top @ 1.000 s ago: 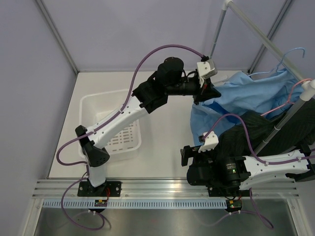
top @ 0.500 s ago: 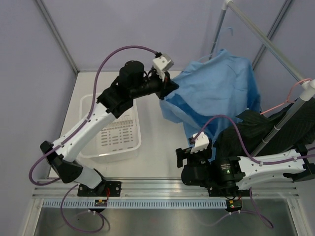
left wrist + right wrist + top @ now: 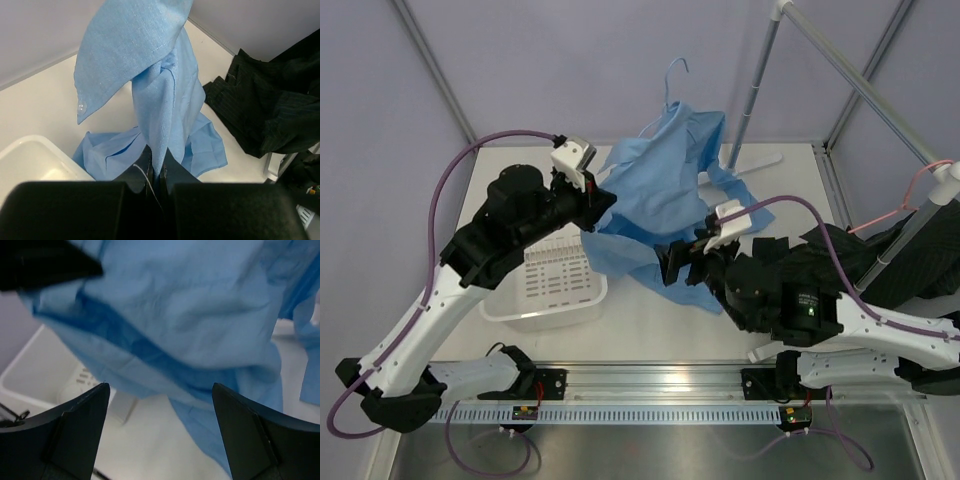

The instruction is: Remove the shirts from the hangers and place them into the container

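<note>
The left gripper (image 3: 598,206) hovers over the far right corner of the container (image 3: 542,316), its jaws pinched tight on a fold of the light blue shirt (image 3: 665,175). The shirt stands lifted just to the right of the container, and its lower folds trail onto the table (image 3: 650,315) beside the container's right wall. The hook of the light blue hanger (image 3: 672,75) rises out of the shirt's top, beyond the container. Right of the container, past the hanging cloth, the right gripper (image 3: 160,430) faces the shirt with its fingers spread wide and nothing between them. The black shirt (image 3: 920,270) lies well to the right of the container, and the pink hanger (image 3: 920,180) sits above it.
</note>
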Controlling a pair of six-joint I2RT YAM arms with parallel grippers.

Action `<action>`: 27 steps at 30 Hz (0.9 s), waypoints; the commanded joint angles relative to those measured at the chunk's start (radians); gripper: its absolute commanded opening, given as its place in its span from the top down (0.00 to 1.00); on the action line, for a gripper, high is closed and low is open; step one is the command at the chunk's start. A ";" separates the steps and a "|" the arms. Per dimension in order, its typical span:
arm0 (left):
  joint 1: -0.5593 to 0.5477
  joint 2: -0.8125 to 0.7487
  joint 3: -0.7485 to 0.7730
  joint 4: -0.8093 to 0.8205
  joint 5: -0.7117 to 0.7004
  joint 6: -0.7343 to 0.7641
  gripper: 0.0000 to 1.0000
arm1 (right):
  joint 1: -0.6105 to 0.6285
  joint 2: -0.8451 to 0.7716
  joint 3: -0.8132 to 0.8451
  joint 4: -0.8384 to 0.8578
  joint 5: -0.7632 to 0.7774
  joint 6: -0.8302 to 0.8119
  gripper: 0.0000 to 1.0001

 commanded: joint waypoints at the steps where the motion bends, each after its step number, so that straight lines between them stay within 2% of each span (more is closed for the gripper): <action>1: -0.004 -0.048 -0.037 0.024 0.002 -0.035 1.00 | -0.112 0.054 0.152 0.085 -0.141 -0.190 0.10; 6: -0.007 -0.117 -0.113 0.034 0.075 -0.065 1.00 | -0.234 0.141 0.341 0.051 -0.262 -0.247 0.13; 9: -0.005 -0.146 -0.147 0.036 0.112 -0.068 1.00 | -0.286 0.189 0.436 0.043 -0.337 -0.249 0.20; 13: -0.005 -0.178 -0.167 0.034 0.173 -0.067 1.00 | -0.347 0.266 0.545 -0.012 -0.409 -0.294 0.20; 18: -0.005 -0.224 -0.188 0.036 0.236 -0.076 1.00 | -0.467 0.290 0.576 -0.036 -0.544 -0.264 0.20; 23: -0.007 -0.247 -0.187 0.018 0.261 -0.079 1.00 | -0.501 0.269 0.533 -0.021 -0.601 -0.262 0.23; 27: -0.007 -0.249 -0.185 0.017 0.273 -0.081 1.00 | -0.505 0.258 0.525 -0.024 -0.620 -0.262 0.32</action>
